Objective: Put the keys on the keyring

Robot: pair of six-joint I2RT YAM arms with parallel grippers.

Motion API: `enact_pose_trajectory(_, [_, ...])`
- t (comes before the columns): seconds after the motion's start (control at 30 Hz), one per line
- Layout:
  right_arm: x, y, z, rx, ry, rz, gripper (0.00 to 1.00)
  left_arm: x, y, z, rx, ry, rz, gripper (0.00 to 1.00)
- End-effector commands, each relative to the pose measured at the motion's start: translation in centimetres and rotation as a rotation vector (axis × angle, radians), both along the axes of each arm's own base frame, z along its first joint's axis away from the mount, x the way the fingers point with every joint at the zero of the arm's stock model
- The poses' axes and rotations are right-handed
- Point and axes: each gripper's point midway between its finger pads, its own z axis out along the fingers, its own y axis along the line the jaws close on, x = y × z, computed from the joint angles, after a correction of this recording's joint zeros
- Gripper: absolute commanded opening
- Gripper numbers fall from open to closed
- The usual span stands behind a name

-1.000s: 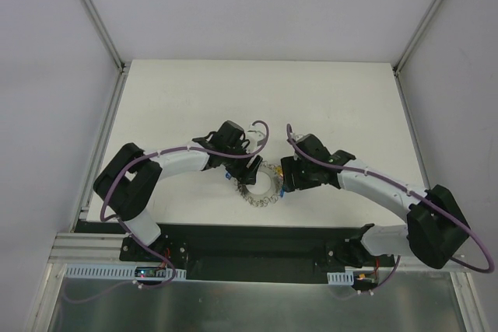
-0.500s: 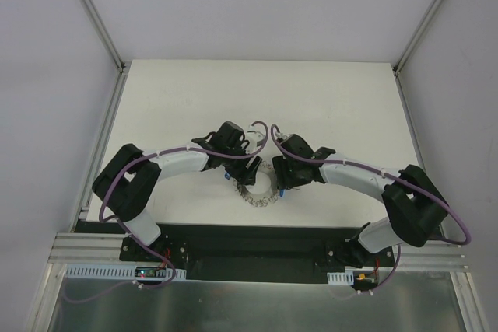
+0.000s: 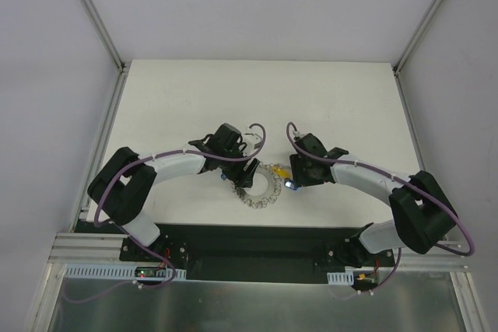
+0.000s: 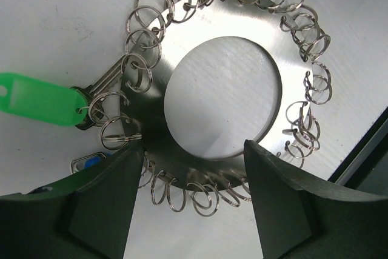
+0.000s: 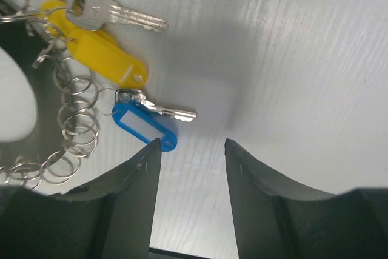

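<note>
The keyring lies flat on the white table, a grey metal disc with a wide hole and small split rings around its rim. A green-tagged key hangs on its left side. A yellow-tagged key and a blue-tagged key sit at its right side. My left gripper is open, its fingertips set astride the ring's near rim. My right gripper is open over bare table, and its left fingertip is right beside the blue tag.
A second blue tag peeks out by my left finger. The black base rail runs just in front of the ring. White walls enclose the table on three sides.
My right arm swung left over the ring, then back right to the blue and yellow keys, and its jaws have narrowed. The left gripper has barely shifted on the ring.
</note>
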Motion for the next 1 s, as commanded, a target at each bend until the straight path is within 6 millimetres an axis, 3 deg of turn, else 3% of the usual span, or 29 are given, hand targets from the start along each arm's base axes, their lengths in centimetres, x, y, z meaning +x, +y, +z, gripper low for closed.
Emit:
enact_pose_trajectory(0.0, [1.2,1.0,4.1,0.085,-0.105,0.06,0.5,-1.0,1.9,-0.1,0.05,0.018,0.026,0.67])
enact_pose_trajectory(0.13, [2.8,2.6,6.5,0.156,-0.169,0.106,0.49,-0.8,1.5,1.1,0.019,-0.004,0.014,0.68])
enact_pose_trajectory(0.27, [4.0,5.0,7.4,0.25,-0.143,0.142,0.31,-0.2,0.8,4.0,-0.043,-0.073,0.004,0.69])
enact_pose_trajectory(0.33, [4.3,5.9,6.4,0.266,-0.111,0.146,0.17,-0.1,0.3,5.2,-0.072,-0.091,-0.004,0.69])
enact_pose_trajectory(0.47, [4.7,7.1,4.8,0.295,-0.071,0.135,0.09,-0.2,-1.6,7.1,-0.126,-0.111,-0.057,0.69])
enact_pose_trajectory(0.6, [4.9,7.9,3.4,0.31,-0.032,0.124,0.07,-1.1,-3.5,6.4,-0.129,-0.083,-0.132,0.68])
enact_pose_trajectory(0.7, [5.0,7.9,2.3,0.295,-0.014,0.12,0.07,-1.8,-4.2,4.8,-0.112,-0.036,-0.175,0.68])
enact_pose_trajectory(0.97, [6.7,8.7,0.3,0.281,0.008,0.127,0.07,-4.6,-3.9,0.6,-0.072,0.11,-0.238,0.67])
